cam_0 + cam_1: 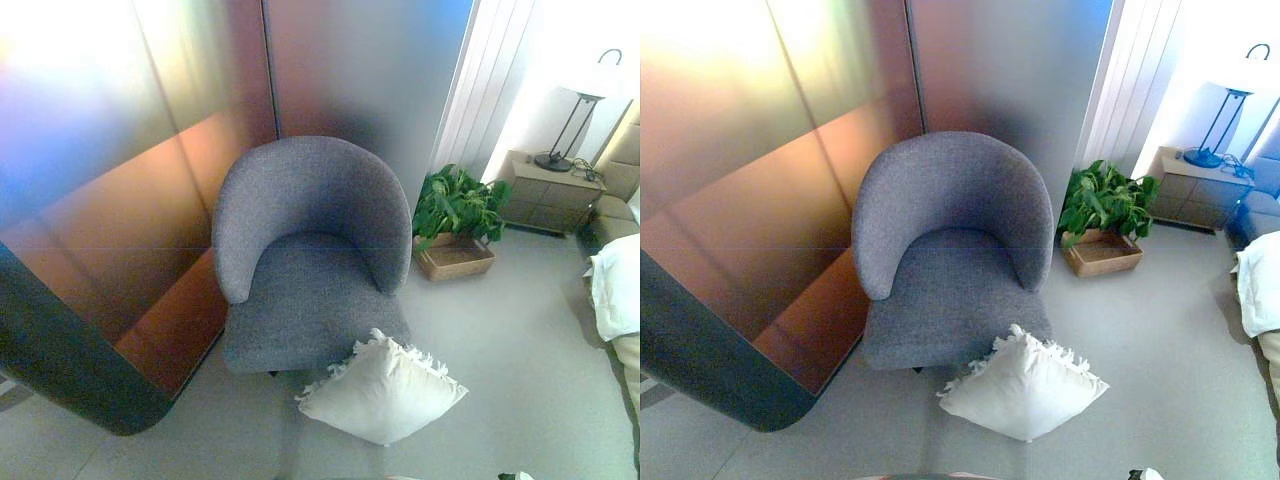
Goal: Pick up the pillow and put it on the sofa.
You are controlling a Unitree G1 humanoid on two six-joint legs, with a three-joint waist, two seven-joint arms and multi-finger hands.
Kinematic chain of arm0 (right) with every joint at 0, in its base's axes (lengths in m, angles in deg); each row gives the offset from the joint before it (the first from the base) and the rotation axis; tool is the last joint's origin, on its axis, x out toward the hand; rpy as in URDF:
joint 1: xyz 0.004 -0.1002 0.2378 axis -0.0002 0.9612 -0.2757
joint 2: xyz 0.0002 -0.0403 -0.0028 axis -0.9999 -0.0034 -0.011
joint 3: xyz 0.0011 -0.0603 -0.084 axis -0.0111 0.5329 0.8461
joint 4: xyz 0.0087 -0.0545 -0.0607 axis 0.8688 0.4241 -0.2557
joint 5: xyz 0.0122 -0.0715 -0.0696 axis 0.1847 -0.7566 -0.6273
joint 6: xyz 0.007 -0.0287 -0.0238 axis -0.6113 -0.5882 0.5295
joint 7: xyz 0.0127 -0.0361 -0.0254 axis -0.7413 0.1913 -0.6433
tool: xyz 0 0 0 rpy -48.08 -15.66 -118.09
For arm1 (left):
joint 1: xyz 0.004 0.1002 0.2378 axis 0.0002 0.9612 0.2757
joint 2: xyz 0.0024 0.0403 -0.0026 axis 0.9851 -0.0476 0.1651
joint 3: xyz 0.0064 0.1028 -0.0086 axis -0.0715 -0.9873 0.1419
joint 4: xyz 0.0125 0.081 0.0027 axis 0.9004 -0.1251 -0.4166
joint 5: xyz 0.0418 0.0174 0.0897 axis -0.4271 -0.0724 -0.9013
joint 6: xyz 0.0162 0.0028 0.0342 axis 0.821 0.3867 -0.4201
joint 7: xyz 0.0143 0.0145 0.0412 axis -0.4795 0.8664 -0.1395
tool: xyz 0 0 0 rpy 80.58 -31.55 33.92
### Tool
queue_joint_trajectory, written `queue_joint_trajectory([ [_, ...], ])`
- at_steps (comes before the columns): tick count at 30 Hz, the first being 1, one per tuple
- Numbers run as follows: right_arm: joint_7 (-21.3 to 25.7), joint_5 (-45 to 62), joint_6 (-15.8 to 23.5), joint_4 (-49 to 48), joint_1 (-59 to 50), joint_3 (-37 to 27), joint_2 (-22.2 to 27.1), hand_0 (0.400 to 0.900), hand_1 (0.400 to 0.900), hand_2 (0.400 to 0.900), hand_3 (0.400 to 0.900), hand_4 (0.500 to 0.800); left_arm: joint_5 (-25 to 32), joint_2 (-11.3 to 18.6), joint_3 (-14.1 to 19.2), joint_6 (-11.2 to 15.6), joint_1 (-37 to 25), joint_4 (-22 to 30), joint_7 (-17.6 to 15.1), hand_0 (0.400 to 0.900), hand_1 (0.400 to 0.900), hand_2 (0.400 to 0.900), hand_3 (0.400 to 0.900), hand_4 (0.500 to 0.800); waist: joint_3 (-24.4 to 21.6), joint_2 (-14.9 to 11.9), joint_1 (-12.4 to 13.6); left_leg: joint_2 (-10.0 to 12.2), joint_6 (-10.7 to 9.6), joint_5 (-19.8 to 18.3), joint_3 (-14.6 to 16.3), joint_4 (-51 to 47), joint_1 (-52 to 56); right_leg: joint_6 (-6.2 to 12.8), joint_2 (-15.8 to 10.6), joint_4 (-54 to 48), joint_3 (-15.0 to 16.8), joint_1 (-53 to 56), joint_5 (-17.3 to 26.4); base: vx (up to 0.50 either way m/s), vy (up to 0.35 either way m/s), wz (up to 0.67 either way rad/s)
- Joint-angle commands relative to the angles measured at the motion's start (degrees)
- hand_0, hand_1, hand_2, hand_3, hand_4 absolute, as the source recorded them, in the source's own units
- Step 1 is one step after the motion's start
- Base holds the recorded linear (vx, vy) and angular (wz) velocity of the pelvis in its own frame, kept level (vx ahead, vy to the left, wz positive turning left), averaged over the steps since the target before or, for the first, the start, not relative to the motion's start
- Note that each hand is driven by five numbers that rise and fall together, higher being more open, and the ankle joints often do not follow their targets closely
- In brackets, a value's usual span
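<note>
Pillow on the floor by the sofa, not yet picked up; no hand clearly in view.

From the left: a glossy panel wall (pixel 120 200), then the grey round-backed sofa (pixel 310 250) at centre, its seat bare. The white fringed pillow (pixel 385 390) lies on the floor (pixel 520 340), touching the sofa's near right corner, one corner pointing near, its long diagonal running left to right. Farther right stand a plant (pixel 458 205) in a basket, a nightstand (pixel 548 190) with a lamp (pixel 575 115), and a bed edge (pixel 615 285). Neither hand shows, but the fingers of both are wide open; which is nearer cannot be told. The pillow lies ahead, slightly right; the lift would go far and left onto the seat.
</note>
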Motion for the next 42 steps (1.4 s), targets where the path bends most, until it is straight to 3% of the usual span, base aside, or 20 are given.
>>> queue_joint_trajectory([
  [1,4.18,-2.49,0.61,-0.77,-6.06,1.65,2.13,0.900,0.900,0.900,0.900,0.800,2.08,-2.53,0.50,2.04,-3.20,-1.96,2.02,0.900,0.900,0.900,0.900,0.800,3.56,-2.29,0.08,-3.01,2.51,-8.73,-0.45,0.24,5.27,1.48,1.33,-0.23,-2.38,1.87,-0.44,0.00,0.000,0.00],
  [4,4.58,-2.36,0.70,-0.84,-5.93,1.56,2.12,0.900,0.900,0.900,0.900,0.800,2.67,-2.47,0.57,2.61,-3.30,-1.76,2.91,0.900,0.900,0.900,0.900,0.800,3.51,-2.36,0.10,-2.95,2.53,-8.67,-0.31,0.24,5.21,1.49,1.33,-0.23,-2.41,1.83,-0.37,0.00,0.000,0.00],
  [13,5.46,-3.14,1.92,-1.58,-5.78,1.42,2.66,0.900,0.900,0.900,0.900,0.800,1.95,-2.13,0.64,0.59,-3.23,-1.45,4.85,0.900,0.900,0.900,0.900,0.800,3.66,-2.30,0.08,-2.84,2.57,-8.60,-0.16,0.24,5.03,1.44,1.29,-0.23,-2.48,1.65,-0.28,0.00,0.000,0.00],
  [26,3.90,-3.26,6.12,-5.19,-7.61,2.32,4.77,0.900,0.900,0.900,0.900,0.800,1.65,-1.23,-0.13,0.02,-2.51,-0.71,4.74,0.900,0.900,0.900,0.900,0.800,4.94,-2.29,0.71,-2.78,2.31,-8.33,-0.47,0.24,3.97,1.62,0.88,-0.23,-3.05,0.74,-0.07,0.04,-0.029,0.02],
  [42,5.65,2.14,7.73,-10.02,-23.24,7.05,9.42,0.900,0.900,0.900,0.900,0.800,7.41,-0.78,-4.61,-2.66,-10.57,1.44,1.85,0.900,0.900,0.900,0.900,0.800,15.45,1.38,2.16,-3.63,2.46,-3.92,-3.76,0.24,-9.56,0.39,0.42,0.62,-3.75,-12.16,2.24,-0.10,-0.021,0.06],
])
